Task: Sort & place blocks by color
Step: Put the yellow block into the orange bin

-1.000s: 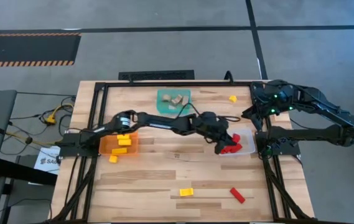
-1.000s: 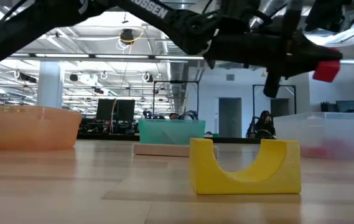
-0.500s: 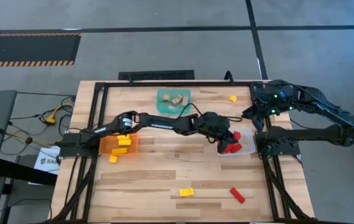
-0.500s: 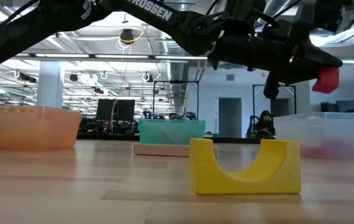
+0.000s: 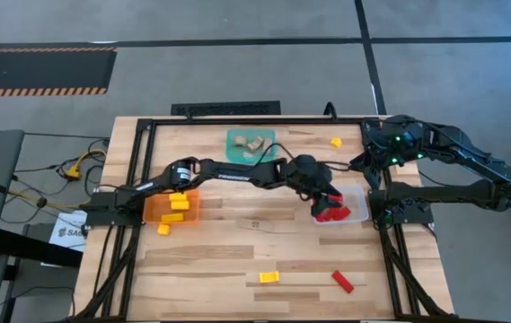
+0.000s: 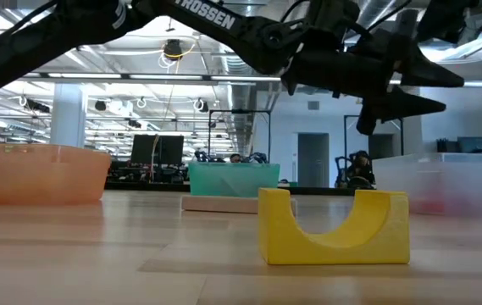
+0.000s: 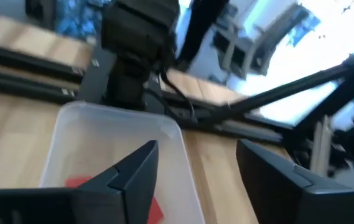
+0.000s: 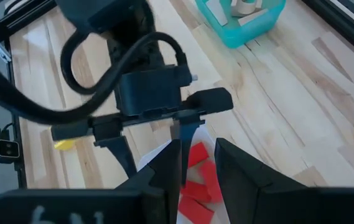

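Fingers spread and empty, the left gripper [image 5: 327, 199] hung over the clear bin [image 5: 356, 196] holding red blocks [image 5: 331, 214]. Risk: pulling away low could clip its rim. The right gripper [image 5: 369, 154], parked nearby, was partly open.

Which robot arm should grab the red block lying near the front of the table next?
Probably the right. The red block lies on its side of the table. The left arm's open, empty gripper is out over the clear bin. The right arm sits folded at the table's edge.
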### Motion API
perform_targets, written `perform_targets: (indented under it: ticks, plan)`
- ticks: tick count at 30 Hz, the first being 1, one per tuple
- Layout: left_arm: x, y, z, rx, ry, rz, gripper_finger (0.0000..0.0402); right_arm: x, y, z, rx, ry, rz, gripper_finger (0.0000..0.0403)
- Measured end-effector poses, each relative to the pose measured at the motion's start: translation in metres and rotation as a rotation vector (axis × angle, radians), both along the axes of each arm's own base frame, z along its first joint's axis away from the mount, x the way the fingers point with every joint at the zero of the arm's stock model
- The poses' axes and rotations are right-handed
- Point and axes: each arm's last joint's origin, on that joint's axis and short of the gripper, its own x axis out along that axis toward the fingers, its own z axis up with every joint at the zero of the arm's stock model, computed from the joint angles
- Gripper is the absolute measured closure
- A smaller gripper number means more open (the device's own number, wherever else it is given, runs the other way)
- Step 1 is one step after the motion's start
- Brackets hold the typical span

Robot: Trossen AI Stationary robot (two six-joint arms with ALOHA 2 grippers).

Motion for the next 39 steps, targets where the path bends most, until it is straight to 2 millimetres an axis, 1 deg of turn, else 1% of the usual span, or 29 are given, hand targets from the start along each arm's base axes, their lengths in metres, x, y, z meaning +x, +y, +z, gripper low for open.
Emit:
perform_targets:
  ticks: [4,8,10,12,13,14,15,18,21,23,25,27,30,35,37,39]
  plan:
    - [-0.005,0.011,0.014,0.038,0.149,-0.047,0.0187,0.001,0.000,0.000,-0.005,0.002,0.004,0.0284]
    - [-0.019,0.016,0.037,0.247,0.299,-0.006,0.0192,0.000,-0.002,0.000,-0.075,0.020,-0.001,0.0284]
    - [-0.035,0.016,0.049,0.313,0.378,0.016,0.0198,0.003,-0.005,0.000,-0.110,0.031,-0.026,0.0284]
    - [-0.051,0.018,0.067,0.367,0.440,0.037,0.0203,0.008,-0.009,0.000,-0.133,0.033,-0.080,0.0284]
    - [-0.061,0.018,0.072,0.382,0.499,0.037,0.0205,0.010,-0.012,0.000,-0.142,0.033,-0.109,0.0283]
    - [-0.069,0.019,0.081,0.397,0.518,0.047,0.0207,0.013,-0.015,0.000,-0.150,0.034,-0.132,0.0281]
    - [-0.078,0.021,0.086,0.410,0.559,0.053,0.0210,0.016,-0.019,0.000,-0.157,0.038,-0.151,0.0277]
    - [-0.101,0.026,0.103,0.432,0.633,0.078,0.0215,0.023,-0.031,-0.004,-0.169,0.083,-0.184,0.0257]
    - [-0.127,0.029,0.119,0.464,0.670,0.133,0.0219,0.034,-0.049,-0.014,-0.165,0.175,-0.210,0.0224]
    - [-0.146,0.027,0.129,0.479,0.673,0.175,0.0221,0.042,-0.065,-0.024,-0.140,0.251,-0.239,0.0196]
    - [-0.167,0.026,0.131,0.492,0.686,0.223,0.0223,0.049,-0.082,-0.035,-0.101,0.317,-0.284,0.0169]
    - [-0.190,0.023,0.129,0.484,0.684,0.278,0.0223,0.054,-0.101,-0.048,-0.062,0.397,-0.309,0.0144]
    - [-0.227,0.018,0.125,0.414,0.620,0.371,0.0223,0.061,-0.128,-0.071,-0.016,0.508,-0.306,0.0116]
    - [-0.274,0.002,0.118,0.283,0.444,0.472,0.0223,0.071,-0.171,-0.114,0.062,0.645,-0.282,0.0091]
    - [-0.289,-0.003,0.119,0.256,0.369,0.513,0.0223,0.074,-0.187,-0.134,0.088,0.684,-0.270,0.0088]
    - [-0.302,-0.006,0.117,0.255,0.349,0.563,0.0223,0.076,-0.200,-0.150,0.118,0.733,-0.250,0.0088]
